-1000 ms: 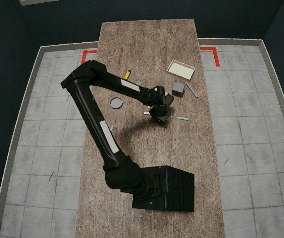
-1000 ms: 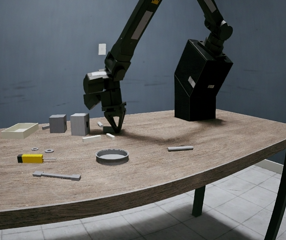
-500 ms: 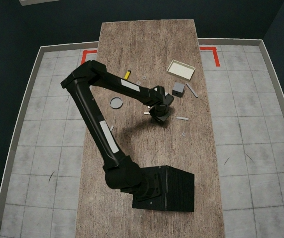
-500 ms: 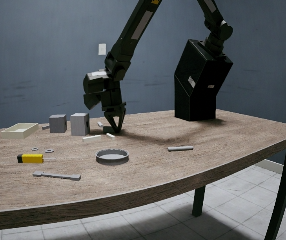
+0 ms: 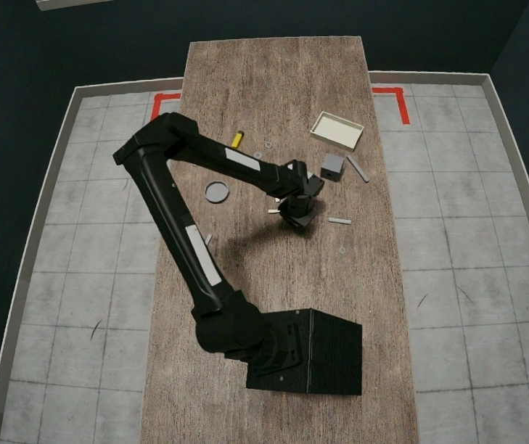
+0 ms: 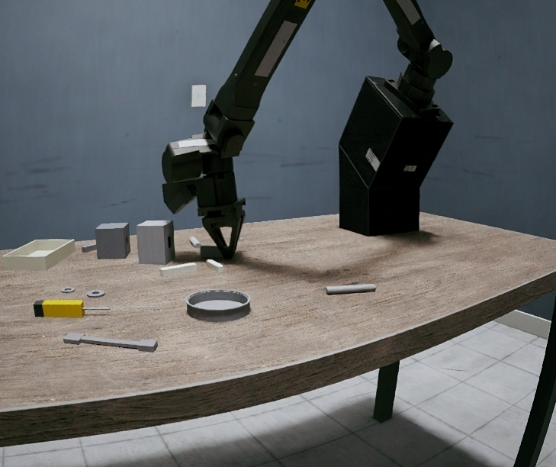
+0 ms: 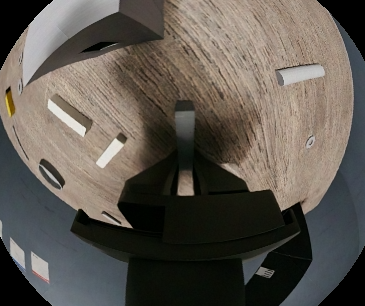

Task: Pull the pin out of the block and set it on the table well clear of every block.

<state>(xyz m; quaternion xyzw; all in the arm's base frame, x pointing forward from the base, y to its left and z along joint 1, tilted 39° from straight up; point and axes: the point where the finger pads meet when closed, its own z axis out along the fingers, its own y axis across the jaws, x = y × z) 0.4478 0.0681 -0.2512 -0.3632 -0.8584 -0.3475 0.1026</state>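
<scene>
The pincer (image 6: pixel 226 253) points straight down with its tips at the surface of the wooden desk (image 6: pixel 419 281), clenched on the grey pin (image 7: pixel 184 139). In the wrist view the pin juts out flat from between the fingers, over a dark shadow on the wood. The pin is out of its hole and low at the desk top; whether it touches the wood cannot be told. The light grey block (image 6: pixel 155 241) with a slot in its side stands upright just beside the pincer, toward the desk's far end from the arm's base (image 5: pixel 336 353), and a darker grey block (image 6: pixel 112 239) stands just beyond it. A cream tray (image 5: pixel 337 129) sits near the far right corner. Two small cream bars (image 6: pixel 178 269) lie close to the pincer, a grey ring dish (image 6: pixel 218 304) lies nearer the left edge, and a grey rod (image 6: pixel 351 288) lies well apart toward the base end.
</scene>
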